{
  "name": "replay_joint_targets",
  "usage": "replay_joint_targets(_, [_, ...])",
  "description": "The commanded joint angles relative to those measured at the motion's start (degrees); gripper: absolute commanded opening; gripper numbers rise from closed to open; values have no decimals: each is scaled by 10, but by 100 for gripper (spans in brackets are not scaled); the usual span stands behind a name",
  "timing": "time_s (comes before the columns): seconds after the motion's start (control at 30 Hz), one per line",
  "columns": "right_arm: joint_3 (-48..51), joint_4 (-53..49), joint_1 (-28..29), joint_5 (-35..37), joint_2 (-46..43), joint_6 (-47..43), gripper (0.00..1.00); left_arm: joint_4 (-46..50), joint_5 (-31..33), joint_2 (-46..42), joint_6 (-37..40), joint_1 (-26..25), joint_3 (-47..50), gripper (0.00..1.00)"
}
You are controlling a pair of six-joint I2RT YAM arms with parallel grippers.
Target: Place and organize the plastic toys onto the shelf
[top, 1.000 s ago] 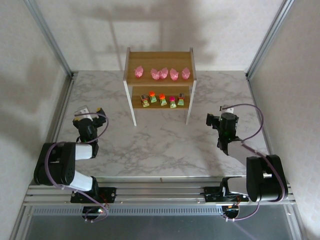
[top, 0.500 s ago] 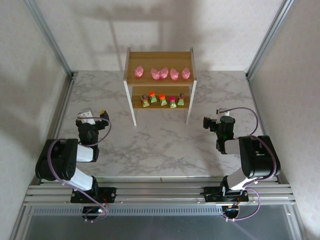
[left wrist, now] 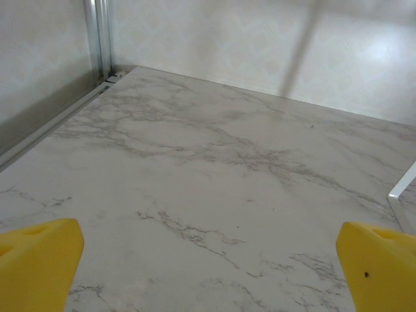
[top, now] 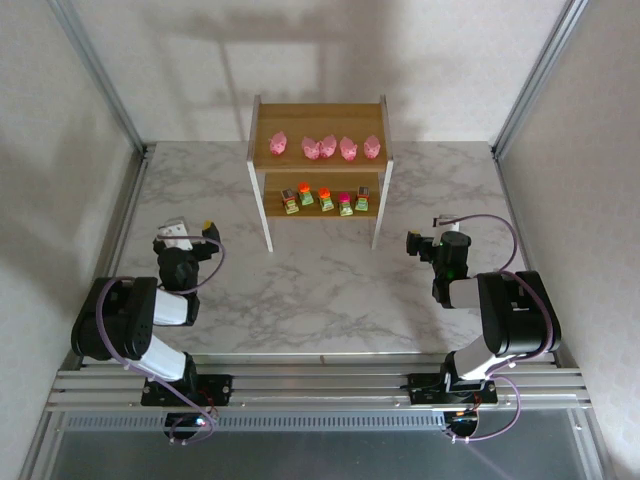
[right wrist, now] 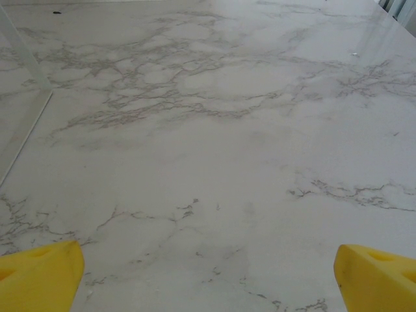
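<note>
1. Marble-patterned, white with grey veins, the table top spreads under everything. Both wrist views show you the veining close up on a smooth, faintly glossy surface.
2. Pale textured walls close the space on the left, far and right sides. An aluminium post runs up the far left corner and another post up the far right.
3. An aluminium rail lies along the near edge and carries both arm bases.
4. The shelf stands at the far middle of the table, close to the far wall. It has two light-brown wooden tiers with thin white side panels and legs.
5. On the upper tier you have five pink figures in a left-to-right row, the leftmost a little apart from the rest.
6. On the lower tier five blocky toys with green bases stand in a row, with tops in orange, magenta and brown.
7. Your left gripper sits near left, well apart from the shelf. Its yellow fingertips are spread fully wide, with bare marble between them and nothing held.
8. Your right gripper sits near right, just off the shelf's right leg. Its yellow fingertips are equally wide apart and grasp nothing.
9. The toys are too small overhead for you to read any marking.
</note>
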State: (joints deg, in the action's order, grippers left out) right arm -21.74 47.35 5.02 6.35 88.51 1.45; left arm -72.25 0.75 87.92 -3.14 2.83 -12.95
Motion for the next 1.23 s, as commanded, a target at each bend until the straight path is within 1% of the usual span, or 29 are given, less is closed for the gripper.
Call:
replay_joint_targets(0.0, [-5,18,-4,6,1,-3,99,-25,-24,5,7,6,2,99])
replay_joint_targets(1.2, [-5,18,-4,6,1,-3,99,-27,-29,4,0,12,3,100])
